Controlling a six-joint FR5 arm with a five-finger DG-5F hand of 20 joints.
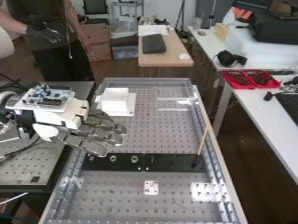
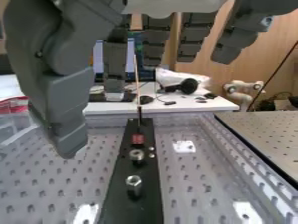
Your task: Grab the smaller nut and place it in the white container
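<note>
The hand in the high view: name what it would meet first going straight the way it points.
Probably the thin stick standing near the black strip's far end, though the hand's height and exact line are unclear.

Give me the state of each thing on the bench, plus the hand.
Hand: open, holding nothing.
Nuts: in a row on the black strip, not in the container.
Black strip: flat, lying across the bench.
White container: set down; contents cannot be told.
Thin stick: standing on end.
</note>
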